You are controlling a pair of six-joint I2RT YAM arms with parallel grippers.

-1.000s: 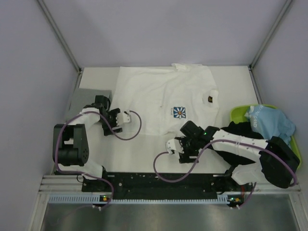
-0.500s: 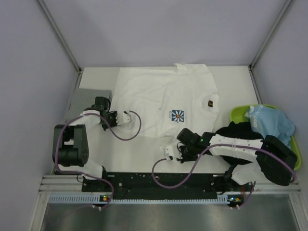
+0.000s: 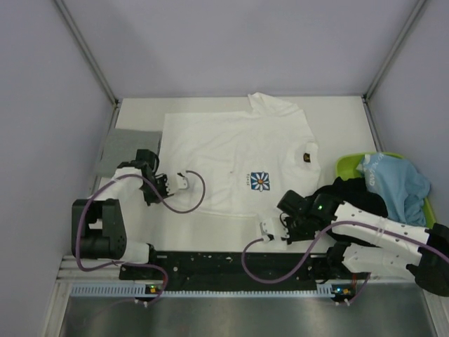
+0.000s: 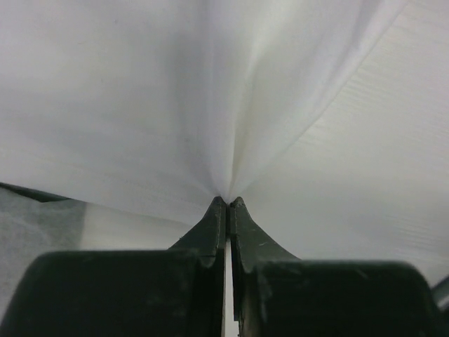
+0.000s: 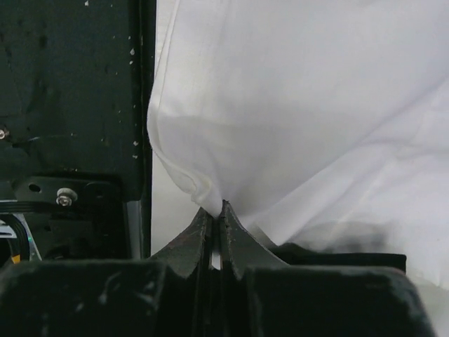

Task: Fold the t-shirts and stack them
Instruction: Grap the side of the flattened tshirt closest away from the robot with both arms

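A white t-shirt (image 3: 231, 151) with a blue flower print (image 3: 261, 181) lies spread flat on the table. My left gripper (image 3: 158, 180) is at its near left corner, and in the left wrist view the left gripper (image 4: 229, 201) is shut on a pinch of white cloth (image 4: 231, 105). My right gripper (image 3: 283, 219) is at the near right corner. The right wrist view shows the right gripper (image 5: 216, 206) shut on the shirt's hem (image 5: 189, 175). A folded grey t-shirt (image 3: 126, 145) lies at the left.
A lime-green tray (image 3: 346, 166) at the right holds a light blue t-shirt (image 3: 394, 180) and a black t-shirt (image 3: 351, 191), partly under my right arm. The black base rail (image 3: 231, 263) runs along the near edge. Purple cables loop beside both wrists.
Both grippers have gone from open to shut on the white t-shirt's near edge. The shirt has shifted toward the near edge and slightly left. The right arm moved rightward.
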